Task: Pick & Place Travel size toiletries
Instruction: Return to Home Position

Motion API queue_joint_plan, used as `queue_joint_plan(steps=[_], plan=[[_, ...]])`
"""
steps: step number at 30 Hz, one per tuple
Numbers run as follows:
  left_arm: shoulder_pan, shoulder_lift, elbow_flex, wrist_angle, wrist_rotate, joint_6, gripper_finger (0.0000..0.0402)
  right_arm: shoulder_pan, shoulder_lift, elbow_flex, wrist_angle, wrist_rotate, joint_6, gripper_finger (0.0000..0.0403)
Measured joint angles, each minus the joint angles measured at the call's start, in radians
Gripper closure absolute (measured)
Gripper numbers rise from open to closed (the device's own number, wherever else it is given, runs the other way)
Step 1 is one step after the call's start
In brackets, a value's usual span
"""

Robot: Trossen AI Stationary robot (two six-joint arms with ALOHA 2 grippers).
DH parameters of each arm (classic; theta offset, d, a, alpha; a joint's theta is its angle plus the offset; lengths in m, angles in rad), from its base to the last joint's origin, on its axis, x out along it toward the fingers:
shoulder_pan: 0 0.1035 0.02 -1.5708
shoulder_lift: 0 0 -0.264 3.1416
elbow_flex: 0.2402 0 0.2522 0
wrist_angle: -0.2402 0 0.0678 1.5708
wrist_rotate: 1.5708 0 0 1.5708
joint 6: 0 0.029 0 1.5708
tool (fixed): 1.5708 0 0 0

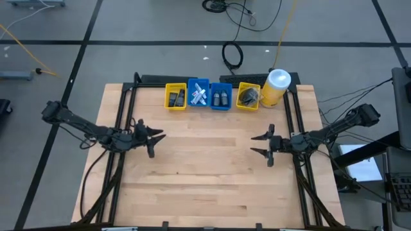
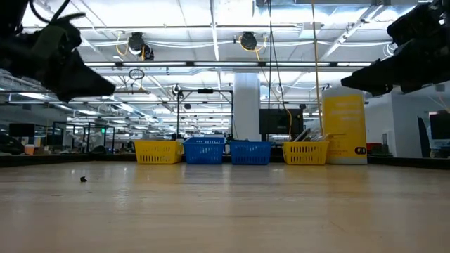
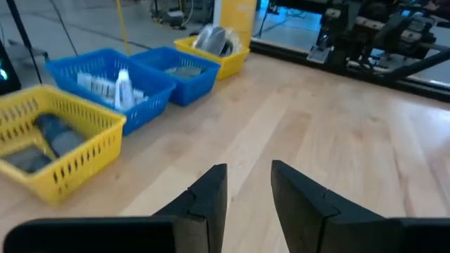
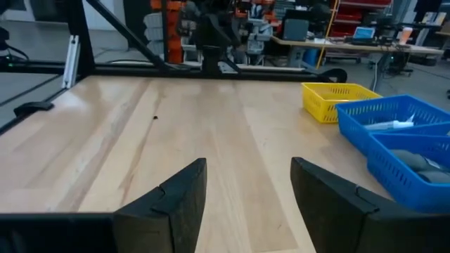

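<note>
Travel size toiletries point(image 1: 200, 95) are in neither gripper. The left gripper's point(image 1: 158, 144) fingers point(image 3: 211, 200) stand a little apart with only bare wood showing between them. The right gripper's point(image 1: 252, 144) fingers point(image 4: 176, 197) are spread wider and likewise hold nothing. In the high view each gripper hovers over the desk point(image 1: 205, 179) at mid-height of the frame, the left one left of centre and the right one right of centre. Their tips are turned inward toward each other and are well apart. No toiletry lies loose on the wood, so I judge the sorting finished; the wide, empty stance suits a resting pose.

Every item lies in the row of four bins at upper centre, apparently grouped by kind:
- The left yellow bin point(image 1: 167, 96) holds dark grey rounded pieces point(image 1: 175, 97).
- The left blue bin point(image 1: 189, 94) holds white tubes point(image 3: 121, 88).
- The right blue bin point(image 1: 221, 109) holds small dark bottles point(image 1: 220, 98).
- The right yellow bin point(image 1: 248, 108) holds a dark tangle point(image 1: 249, 95) and sits just beside the tall yellow canister point(image 1: 277, 86) on its right.

What that tangle is I cannot make out, and the rounded pieces may be mesh puffs, though I cannot be sure. The low view hides most contents behind the bin walls and cuts both grippers off at its upper corners. A tiny dark speck point(image 2: 84, 178) on the desk, at the lower left of that view, is too small to identify.
</note>
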Motion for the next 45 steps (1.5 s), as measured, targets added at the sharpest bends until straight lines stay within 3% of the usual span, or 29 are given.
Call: queue_joint_plan(steps=[9,22,28,33,40,45], plan=[[0.000,-0.034,-0.110,-0.032,-0.023,-0.233,0.0288,0.000,0.000,-0.002,-0.001,0.001,-0.003,0.0200],[0.000,-0.008,-0.111,-0.017,0.042,-0.211,0.0288,0.002,-0.020,-0.002,-0.006,-0.002,-0.003,0.0202],[0.000,-0.008,-0.111,-0.015,0.062,-0.211,0.0288,-0.125,-0.212,-0.003,-0.037,-0.080,-0.003,0.0202],[0.000,-0.008,-0.111,-0.011,0.062,-0.211,0.0288,-0.230,-0.389,-0.003,-0.025,-0.074,-0.003,0.0202],[0.000,-0.008,-0.111,-0.011,0.062,-0.211,0.0288,-0.245,-0.557,-0.003,-0.024,-0.076,-0.003,0.0202],[0.000,-0.008,-0.111,-0.010,0.062,-0.211,0.0288,-0.247,-0.565,-0.003,0.034,-0.076,-0.003,0.0202]])
